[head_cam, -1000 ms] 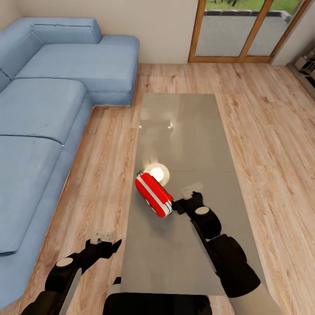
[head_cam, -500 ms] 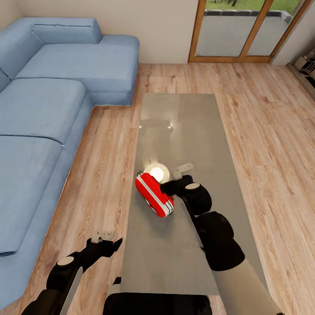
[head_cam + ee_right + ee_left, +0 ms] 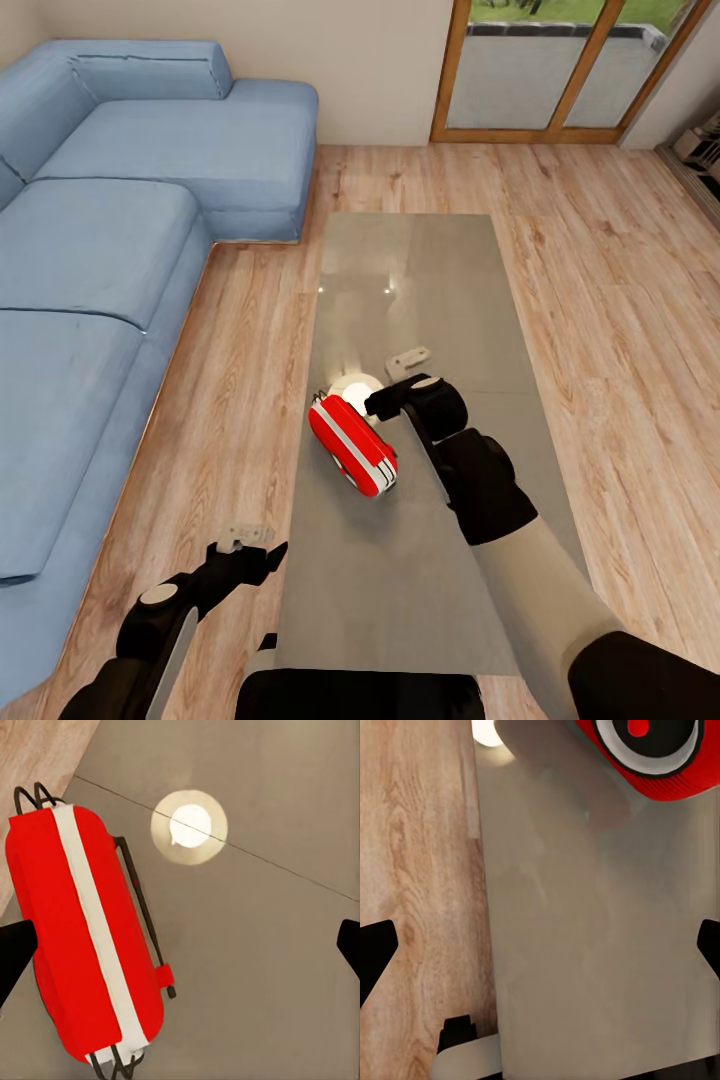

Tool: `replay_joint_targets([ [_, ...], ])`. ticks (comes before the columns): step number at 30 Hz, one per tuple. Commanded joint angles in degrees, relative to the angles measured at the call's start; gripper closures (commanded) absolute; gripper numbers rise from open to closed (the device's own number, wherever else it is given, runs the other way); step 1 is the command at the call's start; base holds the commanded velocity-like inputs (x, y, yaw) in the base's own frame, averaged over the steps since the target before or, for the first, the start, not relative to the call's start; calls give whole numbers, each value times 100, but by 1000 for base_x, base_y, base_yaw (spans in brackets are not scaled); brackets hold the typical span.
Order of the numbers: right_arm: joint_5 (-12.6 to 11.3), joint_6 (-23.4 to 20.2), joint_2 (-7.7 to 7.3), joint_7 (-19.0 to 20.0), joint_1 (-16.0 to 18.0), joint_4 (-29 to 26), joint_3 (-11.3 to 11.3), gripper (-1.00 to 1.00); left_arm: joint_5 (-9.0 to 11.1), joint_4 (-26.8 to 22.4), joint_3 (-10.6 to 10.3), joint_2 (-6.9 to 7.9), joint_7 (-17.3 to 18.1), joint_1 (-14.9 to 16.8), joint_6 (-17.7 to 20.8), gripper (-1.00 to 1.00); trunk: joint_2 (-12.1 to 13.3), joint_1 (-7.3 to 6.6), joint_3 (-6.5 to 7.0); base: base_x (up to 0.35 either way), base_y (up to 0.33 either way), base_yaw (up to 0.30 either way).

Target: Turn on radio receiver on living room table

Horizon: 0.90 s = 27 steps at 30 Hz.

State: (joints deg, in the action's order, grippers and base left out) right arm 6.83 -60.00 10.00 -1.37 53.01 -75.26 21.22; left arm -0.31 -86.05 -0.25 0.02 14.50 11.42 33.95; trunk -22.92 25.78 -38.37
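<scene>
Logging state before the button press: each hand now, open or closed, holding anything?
Left hand: open, empty, beside the table.
Right hand: open, empty, above the radio receiver.

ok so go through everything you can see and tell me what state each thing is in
radio receiver: resting on the table, ungripped
left gripper: open, over the floor beside the table
right gripper: open, above the table just past the radio receiver
glass doors: closed

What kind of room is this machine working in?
Most likely a home living room: a blue sofa beside a long low table, a wood plank floor, and wood-framed glass doors facing a garden.
</scene>
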Motion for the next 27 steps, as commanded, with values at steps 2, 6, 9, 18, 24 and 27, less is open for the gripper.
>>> replay_joint_targets([
  [2, -56, 0, 0, 83, 41, 64, -2, -100, -3, 3, -1, -11, 0, 0, -1, -100, 0, 0, 0, 0, 0, 0],
  [6, -133, 0, 0, 278, 62, 100, 0, -100, -4, 7, -1, -17, 0, 0, -1, -100, 0, 0, 0, 0, 0, 0],
  [9, -172, 0, 0, 439, 113, 142, 1, -100, -4, 9, -1, -19, 0, 1, -2, -100, 0, 0, 0, 0, 0, 0],
  [18, -420, 0, 0, 579, 606, 782, -2, -100, -4, 25, -1, -25, 0, 1, -2, -100, 0, 0, 0, 0, 0, 0],
  [24, -491, 0, 0, 585, 799, 1189, -3, -100, -4, 26, -1, -28, 0, 1, -2, -100, 0, 0, 0, 0, 0, 0],
  [27, -520, 65, 0, 591, 874, 1393, -4, -100, -4, 26, -1, -28, 0, 2, -2, -100, 0, 0, 0, 0, 0, 0],
])
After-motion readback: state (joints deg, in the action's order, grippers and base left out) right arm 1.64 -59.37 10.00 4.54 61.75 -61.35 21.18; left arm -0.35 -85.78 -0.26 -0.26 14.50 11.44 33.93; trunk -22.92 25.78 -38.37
